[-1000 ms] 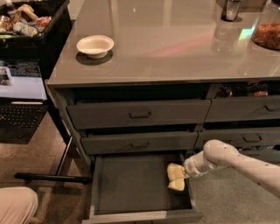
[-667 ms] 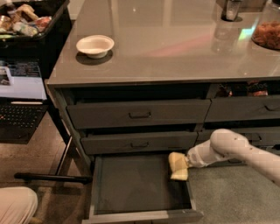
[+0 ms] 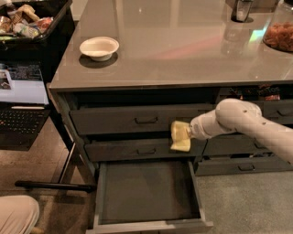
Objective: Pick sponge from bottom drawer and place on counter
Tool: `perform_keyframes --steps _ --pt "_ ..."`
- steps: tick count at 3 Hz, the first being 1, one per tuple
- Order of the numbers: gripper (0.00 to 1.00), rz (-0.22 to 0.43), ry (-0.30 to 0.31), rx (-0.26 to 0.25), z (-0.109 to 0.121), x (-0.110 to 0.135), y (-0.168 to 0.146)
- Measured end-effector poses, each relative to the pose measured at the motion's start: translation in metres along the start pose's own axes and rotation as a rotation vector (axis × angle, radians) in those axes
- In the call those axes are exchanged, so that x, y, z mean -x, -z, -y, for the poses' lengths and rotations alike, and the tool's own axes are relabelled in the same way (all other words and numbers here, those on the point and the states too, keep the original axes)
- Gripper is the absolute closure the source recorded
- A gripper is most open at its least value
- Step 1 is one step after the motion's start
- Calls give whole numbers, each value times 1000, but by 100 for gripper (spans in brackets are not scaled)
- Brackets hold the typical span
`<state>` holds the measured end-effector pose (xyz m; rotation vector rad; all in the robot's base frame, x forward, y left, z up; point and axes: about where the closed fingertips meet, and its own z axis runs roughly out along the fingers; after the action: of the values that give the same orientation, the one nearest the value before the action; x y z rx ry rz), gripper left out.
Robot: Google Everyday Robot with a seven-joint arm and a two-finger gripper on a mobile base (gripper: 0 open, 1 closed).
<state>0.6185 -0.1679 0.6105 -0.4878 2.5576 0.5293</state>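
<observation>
The bottom drawer point(image 3: 146, 191) is pulled open at the foot of the cabinet, and its dark floor is bare. My gripper point(image 3: 179, 135) hangs above the drawer's right side, in front of the two closed drawers with bar handles. It is shut on the pale-yellow sponge point(image 3: 181, 145), which hangs from its cream fingers. The white arm point(image 3: 242, 119) reaches in from the right. The glossy counter point(image 3: 183, 55) lies above, and the sponge is still below its edge.
A white bowl point(image 3: 99, 47) sits on the counter's left part. A cup point(image 3: 241, 10) and a glass jar of snacks point(image 3: 280, 33) stand at the far right. A black bin point(image 3: 34, 27) and a laptop point(image 3: 20, 107) stand to the left. A beige shape point(image 3: 16, 215) lies at bottom left.
My gripper has risen with the sponge from the drawer's right side up to the height of the middle drawer fronts. The drawer stays open.
</observation>
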Motion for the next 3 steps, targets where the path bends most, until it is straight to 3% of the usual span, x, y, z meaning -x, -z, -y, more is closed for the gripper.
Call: perform_keyframes --steps 1,2,3 --pt "100 73 -3 -50 -15 49 34" --pt "100 73 -3 -46 -15 49 33" --pt "100 109 7 -28 -22 57 59"
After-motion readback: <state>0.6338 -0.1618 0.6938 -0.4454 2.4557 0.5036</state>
